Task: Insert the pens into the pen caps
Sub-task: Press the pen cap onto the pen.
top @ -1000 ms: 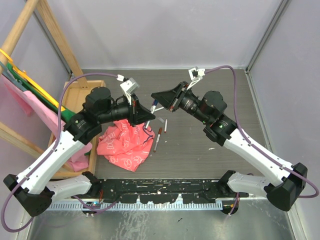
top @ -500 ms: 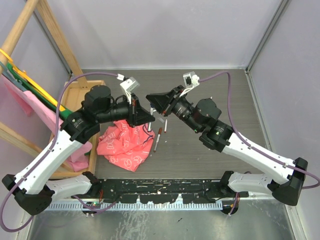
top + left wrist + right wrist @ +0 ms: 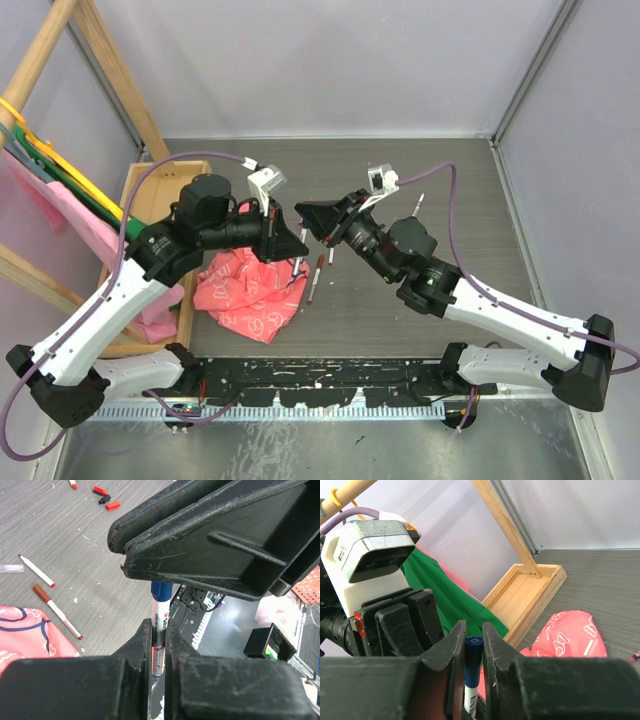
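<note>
My left gripper (image 3: 159, 627) is shut on a white-barrelled pen (image 3: 160, 617) and holds it upright above the table. A blue pen cap (image 3: 473, 652) sits over the pen's upper end, with the white barrel (image 3: 470, 700) showing just below it. My right gripper (image 3: 473, 630) is shut on that cap. The two grippers meet tip to tip at mid-table, the left gripper (image 3: 298, 245) under the right gripper (image 3: 310, 218). More pens lie on the table: one with a red tip (image 3: 37, 571) and one with a brown cap (image 3: 57, 611). Two red caps (image 3: 113, 505) and a black cap (image 3: 104, 499) lie farther off.
A pink patterned cloth (image 3: 245, 290) lies crumpled under the left arm. A wooden tray (image 3: 150, 190) stands at the left edge beside green and pink fabric on a wooden frame. A clear cap (image 3: 11, 568) lies near the loose pens. Another pen (image 3: 418, 205) lies behind the right arm.
The right gripper has swung left and down with the blue cap. The left gripper has shifted slightly toward my base. The cap now sits on the pen's end.
</note>
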Robot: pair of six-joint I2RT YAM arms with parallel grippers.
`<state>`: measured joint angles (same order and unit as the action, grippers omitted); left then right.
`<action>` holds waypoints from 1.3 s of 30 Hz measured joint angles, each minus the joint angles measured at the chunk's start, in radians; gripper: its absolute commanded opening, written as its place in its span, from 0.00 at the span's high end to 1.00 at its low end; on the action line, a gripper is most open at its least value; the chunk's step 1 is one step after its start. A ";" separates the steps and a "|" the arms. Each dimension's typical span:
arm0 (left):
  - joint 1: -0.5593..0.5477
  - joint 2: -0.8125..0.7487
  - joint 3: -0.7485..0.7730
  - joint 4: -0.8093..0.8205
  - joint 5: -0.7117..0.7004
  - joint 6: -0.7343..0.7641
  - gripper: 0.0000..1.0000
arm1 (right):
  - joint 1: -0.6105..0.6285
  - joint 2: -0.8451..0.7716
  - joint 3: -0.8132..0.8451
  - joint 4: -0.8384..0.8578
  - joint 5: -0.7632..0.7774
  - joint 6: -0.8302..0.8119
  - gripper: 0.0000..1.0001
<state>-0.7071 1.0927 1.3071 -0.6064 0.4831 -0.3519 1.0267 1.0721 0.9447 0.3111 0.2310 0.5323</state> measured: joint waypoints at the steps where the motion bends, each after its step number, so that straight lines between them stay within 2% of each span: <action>1: 0.000 0.001 0.000 0.003 0.003 0.001 1.00 | 0.003 -0.002 0.005 -0.010 0.011 -0.002 1.00; 5: 0.000 0.001 0.000 0.049 0.023 0.002 1.00 | 0.009 0.000 0.076 -0.081 0.037 -0.020 0.99; 12: 0.015 -0.011 -0.004 0.147 0.045 0.028 1.00 | 0.018 0.044 0.225 -0.189 0.059 -0.096 0.89; 18: 0.019 -0.025 -0.016 0.164 0.045 0.053 1.00 | 0.026 0.054 0.260 -0.224 0.064 -0.121 0.80; 27: 0.029 -0.029 -0.033 0.172 0.037 0.077 1.00 | 0.041 0.022 0.260 -0.279 0.071 -0.165 0.54; 35: 0.033 -0.029 -0.071 0.160 0.017 0.080 1.00 | 0.046 -0.078 0.251 -0.346 0.101 -0.187 0.51; 39: 0.033 -0.019 -0.071 0.127 -0.007 0.083 1.00 | 0.046 -0.172 0.172 -0.392 0.164 -0.180 0.50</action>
<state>-0.6739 1.0737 1.2362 -0.4793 0.4759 -0.2687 1.0725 0.9001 1.1168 -0.0807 0.3950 0.3523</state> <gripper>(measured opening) 0.052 0.493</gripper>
